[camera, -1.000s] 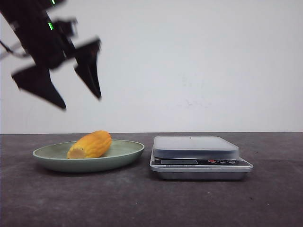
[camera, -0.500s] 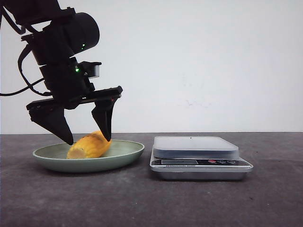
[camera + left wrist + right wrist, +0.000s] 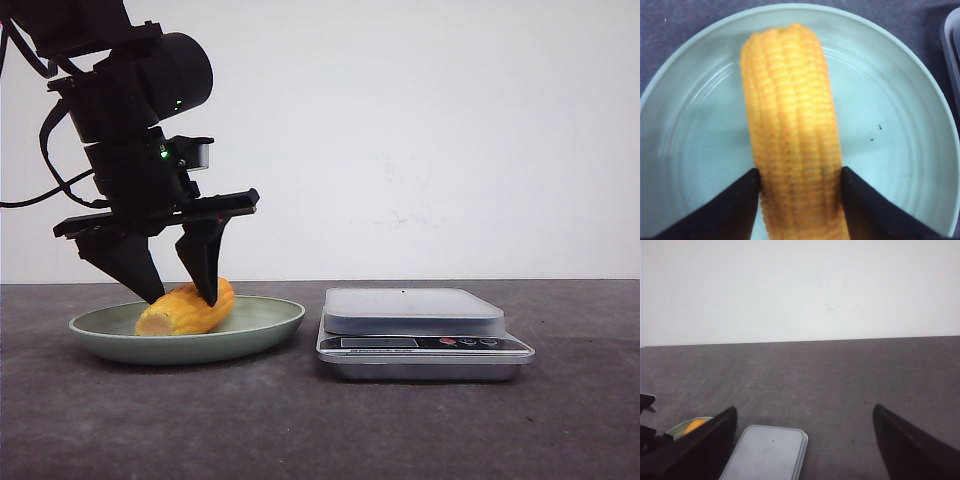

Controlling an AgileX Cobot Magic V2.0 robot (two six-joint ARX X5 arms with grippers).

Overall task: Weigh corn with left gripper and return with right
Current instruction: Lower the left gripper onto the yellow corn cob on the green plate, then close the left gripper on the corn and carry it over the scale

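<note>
The left arm's black claw [image 3: 180, 296] is straddling the stubby yellow-orange corn cob [image 3: 186, 309] lying in the pale green plate [image 3: 262, 325], fingers [image 3: 875, 215] pressing its flanks across its long axis, nearly closed on it.

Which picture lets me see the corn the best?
The left wrist view: the corn fills the picture, kernels sharp, with the left hand around it. The front view shows it small, side-on on the plate. The right wrist view shows only an orange sliver.
</note>
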